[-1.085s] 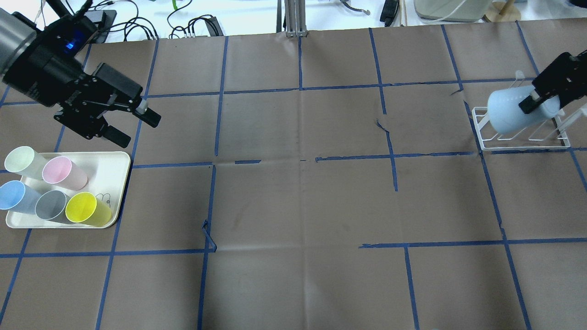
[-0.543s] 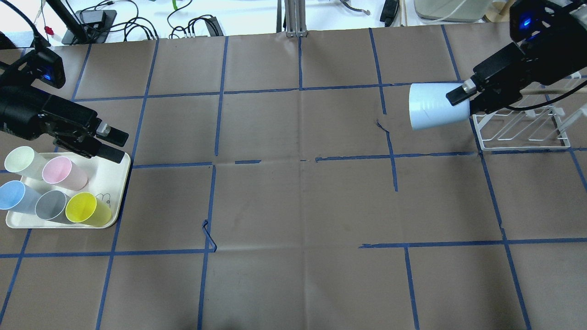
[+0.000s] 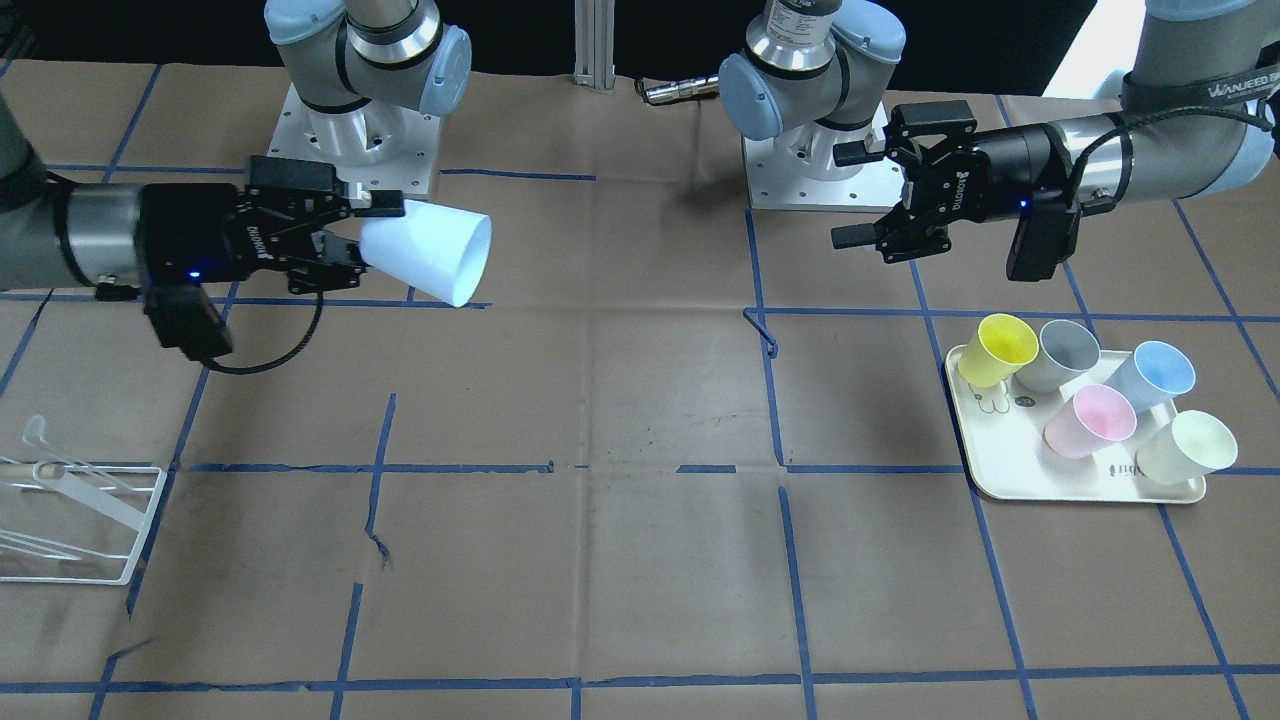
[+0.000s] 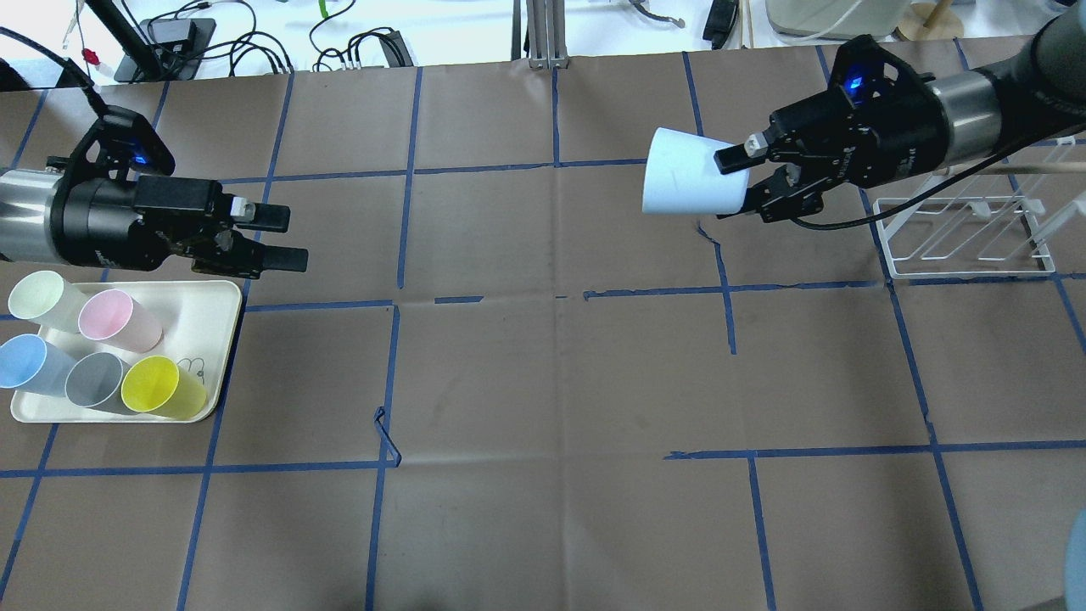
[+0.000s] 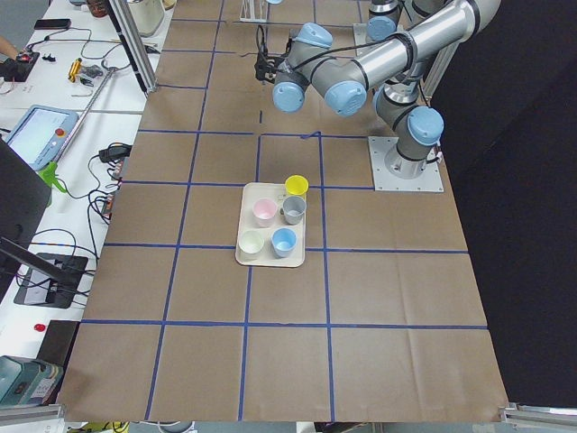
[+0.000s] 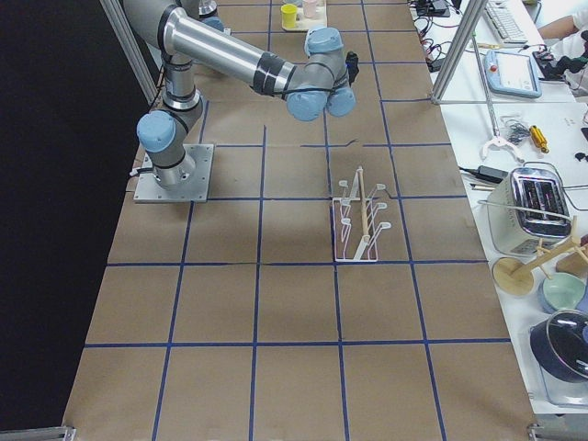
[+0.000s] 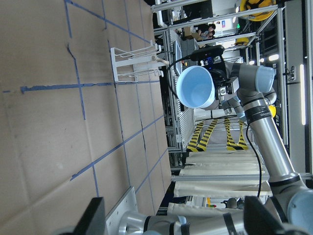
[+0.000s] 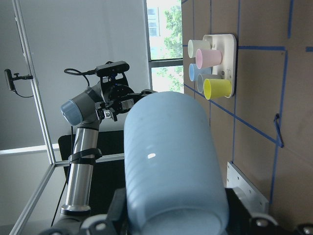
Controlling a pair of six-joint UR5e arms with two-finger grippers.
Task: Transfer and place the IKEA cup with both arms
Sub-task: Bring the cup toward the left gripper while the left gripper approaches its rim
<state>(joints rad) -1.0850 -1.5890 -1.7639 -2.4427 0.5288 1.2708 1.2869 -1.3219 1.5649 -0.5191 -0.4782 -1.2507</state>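
My right gripper [image 4: 740,176] is shut on the base of the IKEA cup [image 4: 689,175], a pale sky-blue tumbler. It holds the cup on its side, in the air over the far right-centre of the table, with the rim towards my left arm. The front view shows the same cup [image 3: 432,250] in the right gripper [image 3: 358,236]. My left gripper [image 4: 293,239] is open and empty, level and pointing right, just beyond the tray; it also shows in the front view [image 3: 848,195]. The left wrist view looks into the cup's mouth [image 7: 195,85]. The cup fills the right wrist view [image 8: 171,161].
A cream tray [image 4: 212,297] at the left holds the near-identical blue cup [image 4: 21,361] and pink [image 4: 110,316], grey [image 4: 93,379], yellow [image 4: 157,386] and pale green [image 4: 38,297] cups. A white wire rack [image 4: 967,246] stands at the far right. Blue tape lines cross the brown table.
My right gripper has carried the cup from the wire rack leftwards towards the table's middle. My left gripper has turned almost in place, and now points level at the cup.
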